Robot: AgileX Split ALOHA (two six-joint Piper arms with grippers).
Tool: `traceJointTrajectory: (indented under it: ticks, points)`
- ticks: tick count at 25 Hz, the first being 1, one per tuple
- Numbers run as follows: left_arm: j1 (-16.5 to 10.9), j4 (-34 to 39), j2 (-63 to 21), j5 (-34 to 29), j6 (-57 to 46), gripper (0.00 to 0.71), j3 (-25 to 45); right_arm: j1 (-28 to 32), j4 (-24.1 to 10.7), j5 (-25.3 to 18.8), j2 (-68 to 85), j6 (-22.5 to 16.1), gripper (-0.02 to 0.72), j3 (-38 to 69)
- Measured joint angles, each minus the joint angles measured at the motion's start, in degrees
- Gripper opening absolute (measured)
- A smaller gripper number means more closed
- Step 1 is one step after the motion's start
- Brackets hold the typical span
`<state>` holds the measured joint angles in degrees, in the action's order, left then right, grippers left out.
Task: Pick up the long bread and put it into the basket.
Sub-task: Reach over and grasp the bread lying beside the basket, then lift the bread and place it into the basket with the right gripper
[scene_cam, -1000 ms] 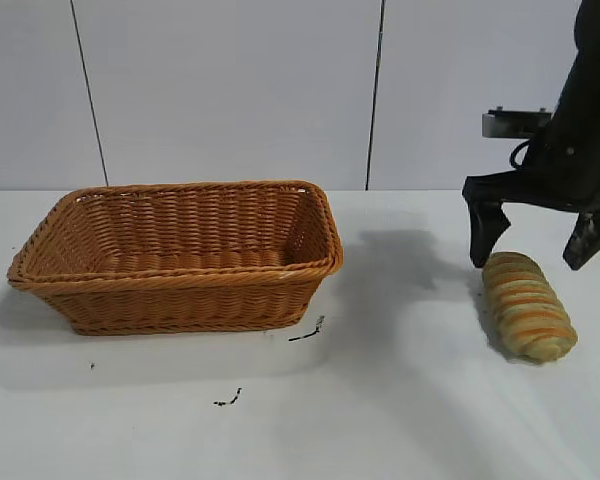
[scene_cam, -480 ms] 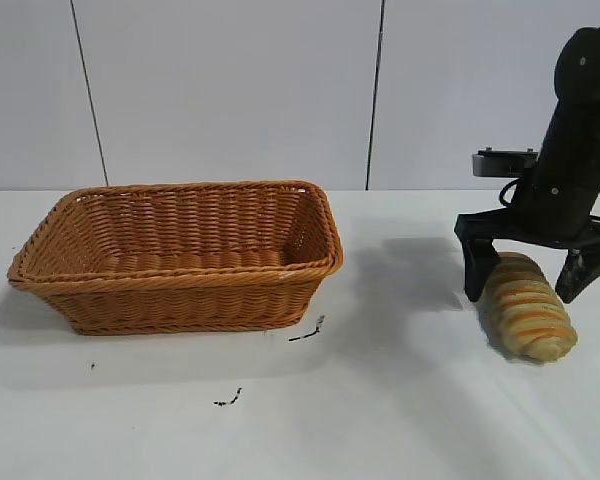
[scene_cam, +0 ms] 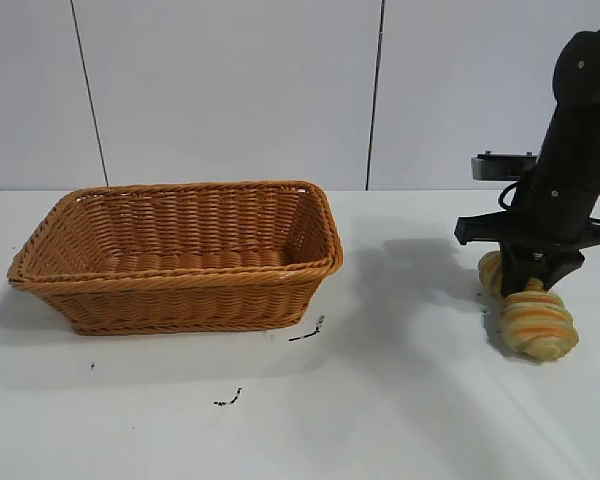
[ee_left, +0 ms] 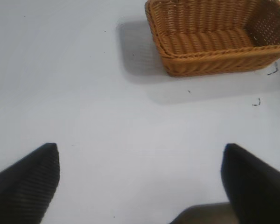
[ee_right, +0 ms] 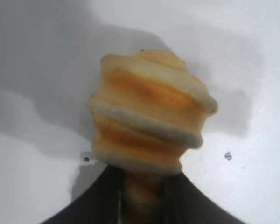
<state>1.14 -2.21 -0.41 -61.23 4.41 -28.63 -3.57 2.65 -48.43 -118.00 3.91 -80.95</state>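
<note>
On the white table [scene_cam: 400,420], before pale wall panels, my right gripper [scene_cam: 533,283] pinches the long bread [scene_cam: 536,320], hiding its middle; the basket [scene_cam: 180,255] sits far left. My left gripper [ee_left: 140,182] is spread wide, its fingers cropped.

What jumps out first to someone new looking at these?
The right claw, at the table's right end, pinches the oblong tan bread loaf with orange-brown stripes hard at its middle, so both ends bulge out. Next, the large rectangular orange-brown wicker basket sits empty at the left. The left claw hangs open over bare white table.
</note>
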Motion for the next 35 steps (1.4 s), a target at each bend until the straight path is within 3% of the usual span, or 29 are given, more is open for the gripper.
traceJointTrajectory:
  ticks: [12, 21, 27, 30, 34, 35]
  points:
    - [0.0, 0.0, 0.0, 0.0, 0.0, 0.692, 0.0, -0.53, -0.71, -14.18, 6.37, 0.48, 0.109, -19.83]
    - [0.0, 0.0, 0.0, 0.0, 0.0, 0.692, 0.0, -10.8, -0.63, -10.12, 4.96, 4.32, 0.109, -30.78]
    - [0.0, 0.0, 0.0, 0.0, 0.0, 0.692, 0.0, -19.78, -0.45, -9.22, -1.86, 12.13, 0.095, -41.06]
    - [0.0, 0.0, 0.0, 0.0, 0.0, 0.692, 0.0, -23.68, -0.39, -8.34, -5.49, 18.95, 0.095, -44.5]
    - [0.0, 0.0, 0.0, 0.0, 0.0, 0.692, 0.0, -28.63, -0.14, -5.89, -8.41, 33.0, 0.09, -45.32]
    - [0.0, 0.0, 0.0, 0.0, 0.0, 0.692, 0.0, -29.65, 0.34, -5.83, -9.15, 38.05, 0.09, -45.32]
